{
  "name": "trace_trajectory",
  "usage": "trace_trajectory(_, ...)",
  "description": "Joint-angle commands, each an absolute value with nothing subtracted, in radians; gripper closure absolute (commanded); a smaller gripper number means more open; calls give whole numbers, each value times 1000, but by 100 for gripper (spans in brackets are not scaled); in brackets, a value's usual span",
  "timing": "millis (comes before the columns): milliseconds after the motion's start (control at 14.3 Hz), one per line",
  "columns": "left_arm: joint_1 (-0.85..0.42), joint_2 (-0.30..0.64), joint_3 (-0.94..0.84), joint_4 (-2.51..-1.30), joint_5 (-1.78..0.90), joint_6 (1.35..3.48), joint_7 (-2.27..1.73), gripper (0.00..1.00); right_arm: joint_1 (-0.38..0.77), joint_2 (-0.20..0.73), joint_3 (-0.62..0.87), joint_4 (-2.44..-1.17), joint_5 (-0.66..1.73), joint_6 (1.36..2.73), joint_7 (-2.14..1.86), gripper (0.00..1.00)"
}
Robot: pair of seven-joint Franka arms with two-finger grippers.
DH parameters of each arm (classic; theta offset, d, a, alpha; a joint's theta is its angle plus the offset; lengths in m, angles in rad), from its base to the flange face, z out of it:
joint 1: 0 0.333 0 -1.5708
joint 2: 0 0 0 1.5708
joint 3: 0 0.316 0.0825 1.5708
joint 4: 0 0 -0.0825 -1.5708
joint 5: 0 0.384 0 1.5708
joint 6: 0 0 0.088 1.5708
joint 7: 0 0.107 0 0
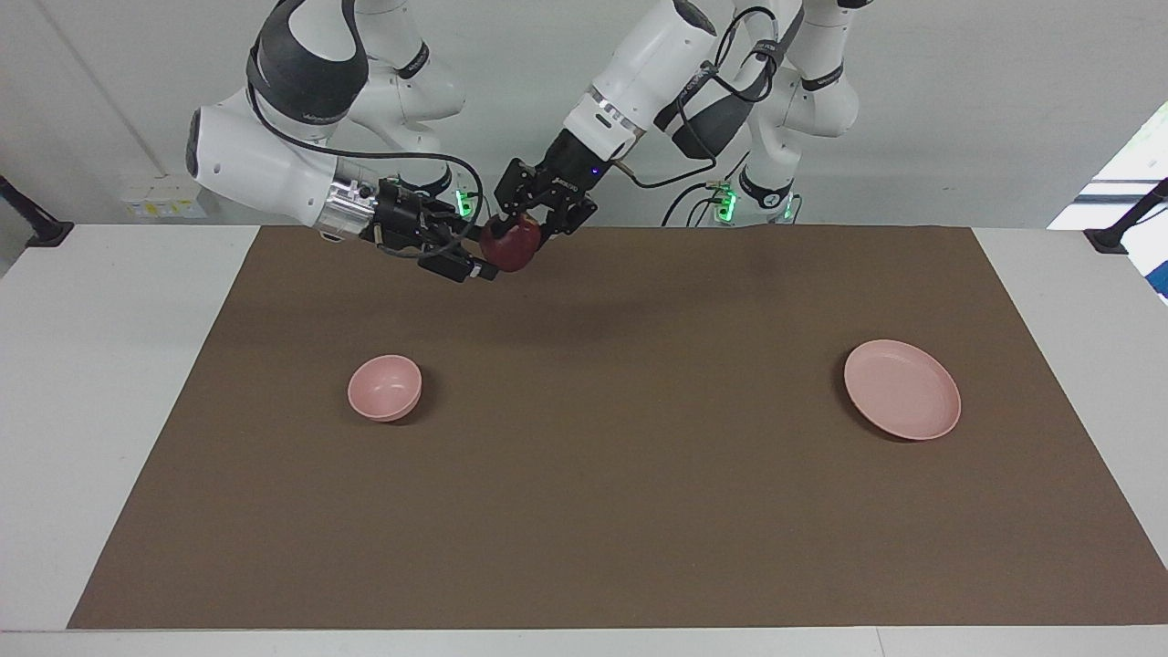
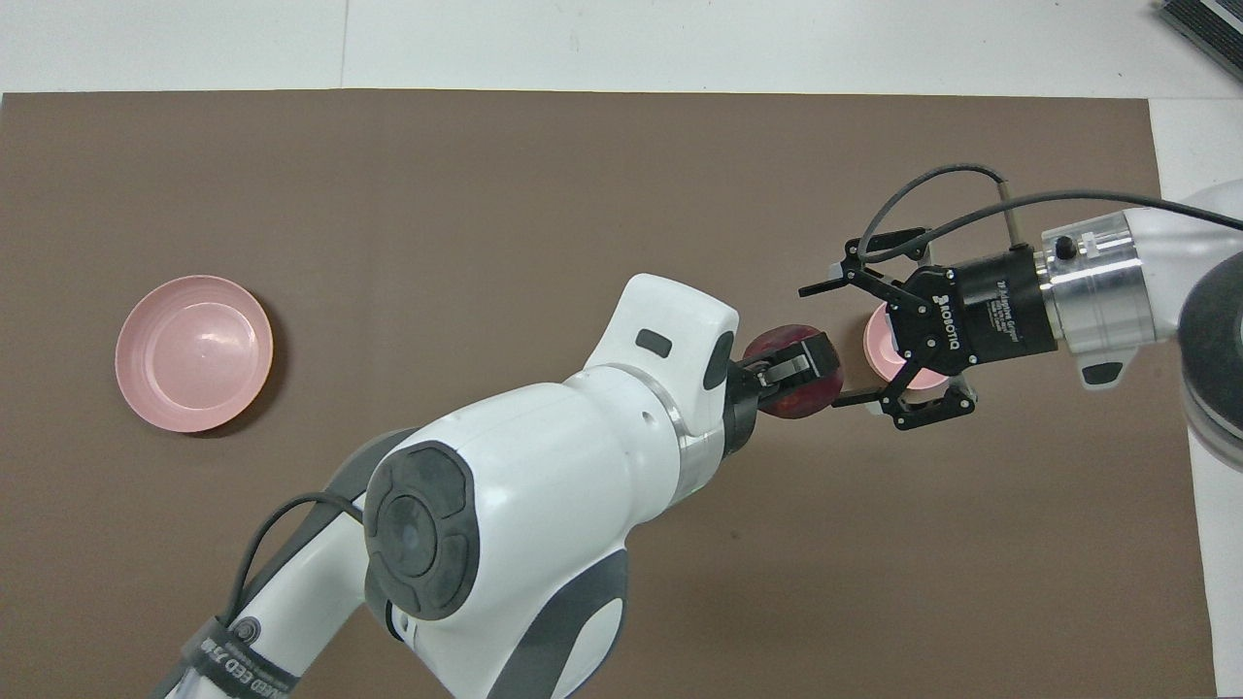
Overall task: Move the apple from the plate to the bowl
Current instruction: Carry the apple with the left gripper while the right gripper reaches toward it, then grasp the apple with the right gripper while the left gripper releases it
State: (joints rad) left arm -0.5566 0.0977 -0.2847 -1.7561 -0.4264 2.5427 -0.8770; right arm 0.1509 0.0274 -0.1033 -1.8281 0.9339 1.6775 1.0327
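My left gripper [image 1: 520, 230] is shut on the dark red apple [image 1: 511, 248] and holds it in the air over the brown mat, toward the right arm's end. The apple also shows in the overhead view [image 2: 774, 342], in the left gripper [image 2: 798, 379]. My right gripper [image 1: 482, 268] is open, level with the apple and right beside it, fingers spread toward it [image 2: 827, 345]. The small pink bowl [image 1: 385, 388] stands empty on the mat; in the overhead view the bowl [image 2: 879, 340] is partly covered by the right gripper. The wide pink plate [image 1: 902, 390] is empty [image 2: 194, 351].
The brown mat [image 1: 620, 511] covers most of the white table. Both arms reach in over the mat's edge nearest the robots. Black clamps [image 1: 1118, 233] sit at the table's corners.
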Motion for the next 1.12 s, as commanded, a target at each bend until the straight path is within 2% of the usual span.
trace_trajectory(0,-568,140,-291,-1680,-420,2556,-907,100,152,11,-100,-1862,988,1668,1005,0)
trace_trajectory(558,-569,140,-293,-1680,-417,2557,-911,100,137,8,-101,-1862,997,1565,959,0)
trace_trajectory(628,-569,140,-293,-1680,-417,2557,-911,97,135,8,-101,-1862,1009,1559,931,15)
trace_trajectory(698,-569,140,-293,-1680,-417,2557,-911,95,133,8,-101,-1862,1012,1552,910,37)
trace_trajectory(837,-568,138,-293,-1680,-417,2557,-911,89,124,12,-103,-1859,1038,1536,904,100)
trace_trajectory(907,-568,138,-293,-1680,-419,2557,-911,84,124,12,-103,-1856,1039,1536,904,100)
trace_trajectory(1047,-568,138,-293,-1680,-419,2557,-911,81,124,14,-104,-1855,1037,1534,890,100)
